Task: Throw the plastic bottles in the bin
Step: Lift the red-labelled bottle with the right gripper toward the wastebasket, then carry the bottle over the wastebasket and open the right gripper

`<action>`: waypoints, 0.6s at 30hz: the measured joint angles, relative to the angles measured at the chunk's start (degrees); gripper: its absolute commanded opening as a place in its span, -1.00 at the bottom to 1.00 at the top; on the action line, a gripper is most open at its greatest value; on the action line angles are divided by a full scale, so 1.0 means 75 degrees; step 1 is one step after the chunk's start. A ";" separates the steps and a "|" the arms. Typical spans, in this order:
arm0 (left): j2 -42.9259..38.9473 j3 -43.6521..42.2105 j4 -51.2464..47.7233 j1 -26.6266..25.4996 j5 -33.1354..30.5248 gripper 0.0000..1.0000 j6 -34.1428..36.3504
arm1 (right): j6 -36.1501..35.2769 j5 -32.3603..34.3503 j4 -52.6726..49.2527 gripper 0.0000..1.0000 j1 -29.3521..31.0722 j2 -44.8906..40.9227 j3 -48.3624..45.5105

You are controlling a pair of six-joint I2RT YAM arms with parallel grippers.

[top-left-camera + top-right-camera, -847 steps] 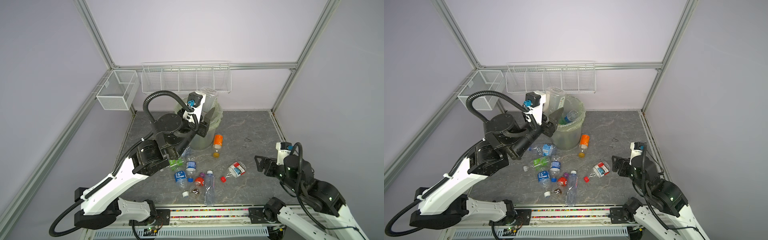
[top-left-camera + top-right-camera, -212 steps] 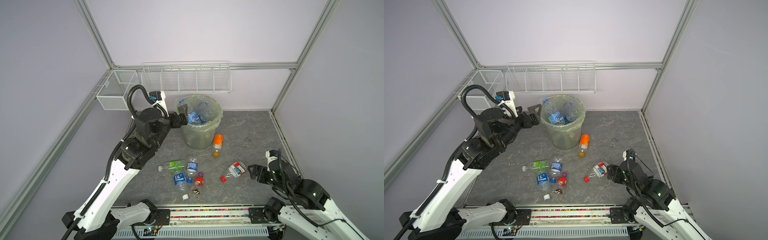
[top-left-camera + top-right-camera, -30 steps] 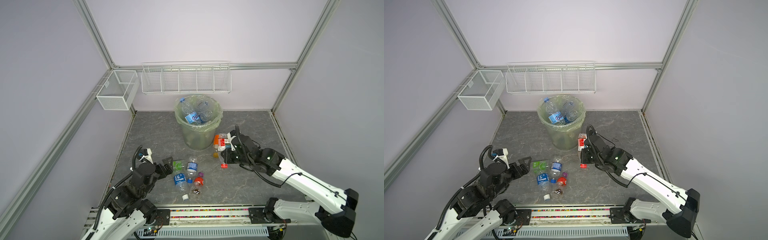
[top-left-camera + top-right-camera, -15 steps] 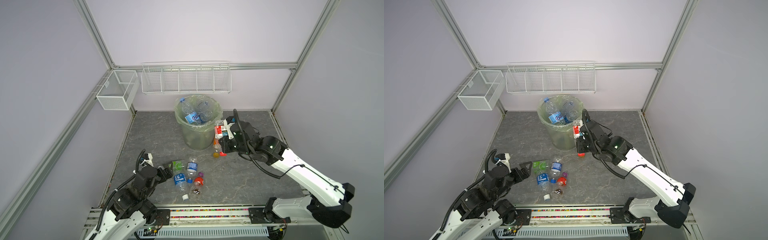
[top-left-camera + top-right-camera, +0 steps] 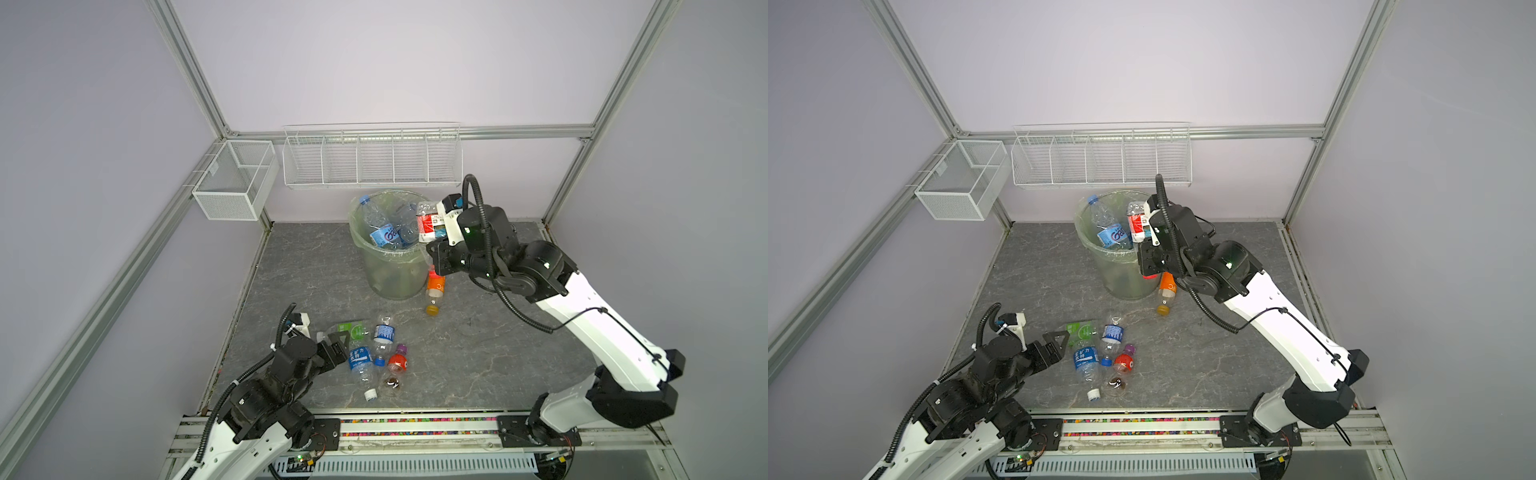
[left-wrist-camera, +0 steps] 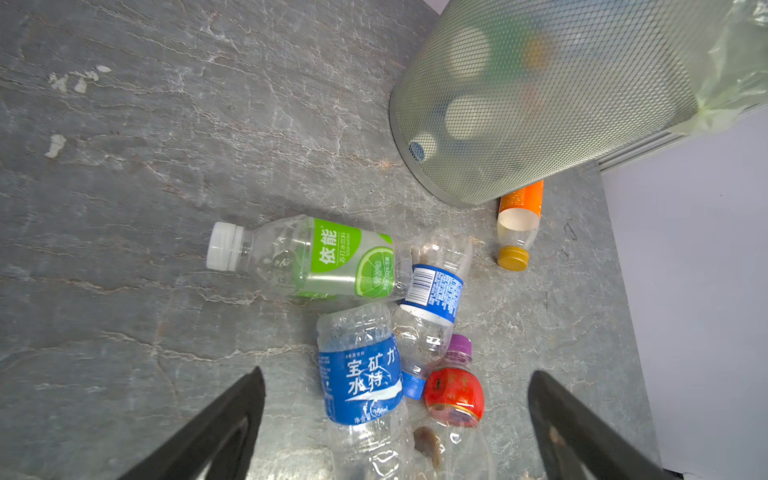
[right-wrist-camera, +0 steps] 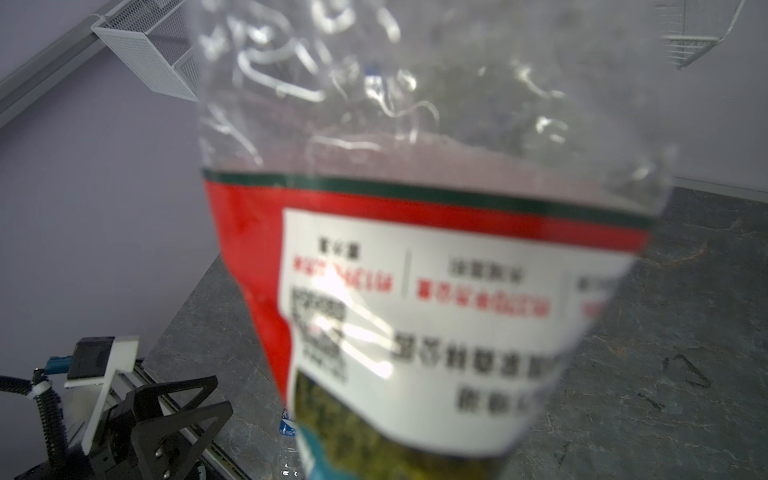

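Grey-green bin (image 5: pixel 390 274) w/ several clear bottles (image 5: pixel 384 236) inside; red-label bottle (image 5: pixel 427 226) at rim.

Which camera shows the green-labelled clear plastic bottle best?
Left wrist view: the green-labelled clear plastic bottle lies whole and sharp. Both top views show it small, partly behind the left fingers. Right wrist misses it.
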 measured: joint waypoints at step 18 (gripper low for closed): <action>-0.0382 0.0000 -0.0114 -0.0020 0.0111 0.94 -0.0041 | -0.0353 -0.0370 -0.0924 -0.87 -0.0003 0.1996 0.4194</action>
